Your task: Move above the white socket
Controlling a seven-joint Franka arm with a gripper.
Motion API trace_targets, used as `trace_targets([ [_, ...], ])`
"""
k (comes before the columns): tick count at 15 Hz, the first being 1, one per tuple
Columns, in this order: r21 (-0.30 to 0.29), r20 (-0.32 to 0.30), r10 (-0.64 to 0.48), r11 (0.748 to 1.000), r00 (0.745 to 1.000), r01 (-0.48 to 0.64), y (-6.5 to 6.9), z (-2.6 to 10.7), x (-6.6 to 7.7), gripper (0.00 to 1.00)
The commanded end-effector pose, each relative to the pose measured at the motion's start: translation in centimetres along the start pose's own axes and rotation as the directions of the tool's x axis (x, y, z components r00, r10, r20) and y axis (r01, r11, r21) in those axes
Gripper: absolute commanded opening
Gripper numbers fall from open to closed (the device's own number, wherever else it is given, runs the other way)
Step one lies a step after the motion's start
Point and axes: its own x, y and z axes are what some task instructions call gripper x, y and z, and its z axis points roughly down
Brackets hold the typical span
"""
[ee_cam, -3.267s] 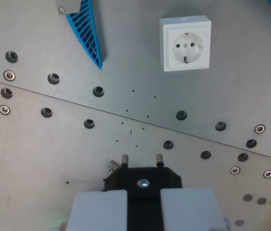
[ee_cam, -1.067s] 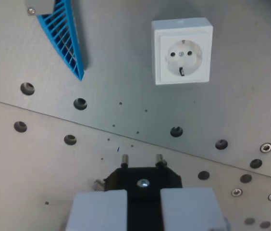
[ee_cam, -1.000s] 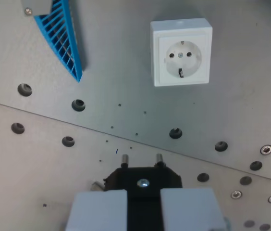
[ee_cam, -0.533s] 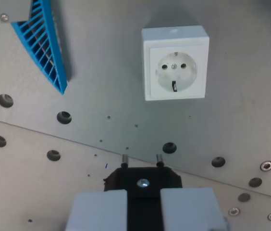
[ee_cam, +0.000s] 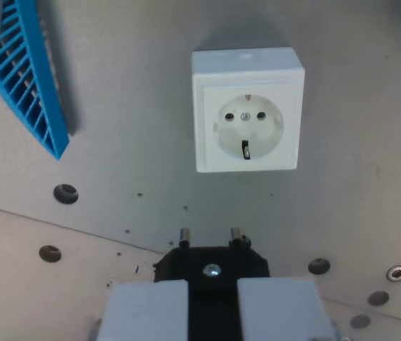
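- Metal work plate (ee_cam: 371,106): flat, drilled with holes along the lower part of the frame, one seam running diagonally from lower left toward lower right. Broad bare area right of and above centre; ample room there for lateral travel.
- White socket (ee_cam: 247,110): upper centre of the frame, square housing face-up on the plate, two contact holes side by side, earth clip below them. Located just above the plug pins in the frame, not yet underneath them.
- Gripper (ee_cam: 212,302): bottom centre, pads pressed together on a black plug (ee_cam: 212,268) with two metal pins pointing toward the socket.
- Step in hand, judged: advance toward the top of the frame until the pins sit over the two contact holes; shift slightly right for centring. Lose height while advancing; descent needed for this step. Hold the pin line parallel to the hole line.
- Blue grille part (ee_cam: 26,78): upper left, well apart from the socket; no conflict expected on a straight approach.
- Nearest edge: lower rim of the socket housing, near the pin tips.
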Motion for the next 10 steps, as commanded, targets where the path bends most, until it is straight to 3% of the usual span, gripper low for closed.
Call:
trace_targets([
  [1,-0.040,-0.084,-0.036,0.999,0.996,0.033,0.7,1.7,-0.4,0.00],
  [10,-0.043,-0.084,-0.046,0.998,0.995,0.042,1.8,6.2,-0.3,0.00],
])
